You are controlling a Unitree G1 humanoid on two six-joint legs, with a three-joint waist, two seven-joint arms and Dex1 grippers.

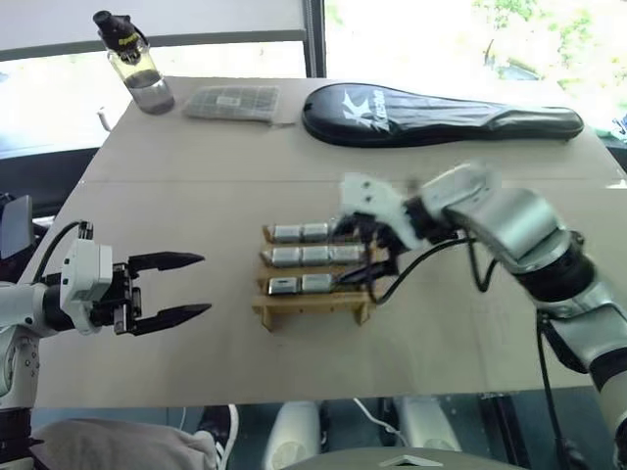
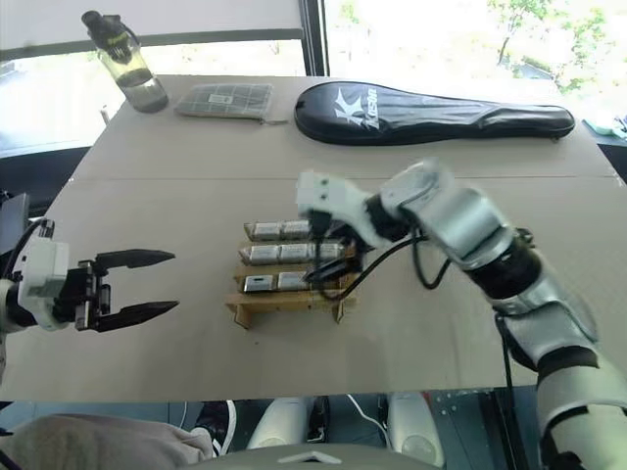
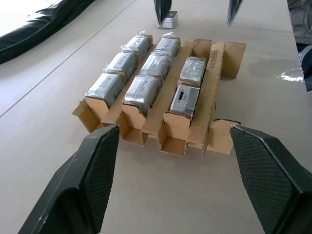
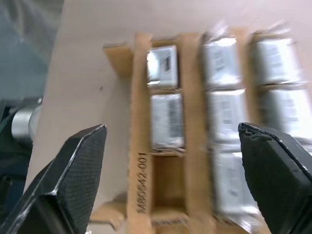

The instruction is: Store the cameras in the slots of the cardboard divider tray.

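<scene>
The left gripper [image 3: 173, 183] pointed across a pale tabletop [image 3: 73, 68], its two black jaws spread wide apart with nothing between them. Beyond them sat the cardboard divider tray [image 3: 214, 68], tan-brown, with three long rows running away toward twelve o'clock. Silver-grey cameras [image 3: 141, 90] lay in the rows: the row at nine o'clock held three, the middle row held three, and the row at three o'clock held two, its farthest slot open. One more small silver block [image 3: 169, 20] stood on the tabletop past the tray, at twelve o'clock. A black bag [image 3: 39, 27] lay at ten o'clock.
</scene>
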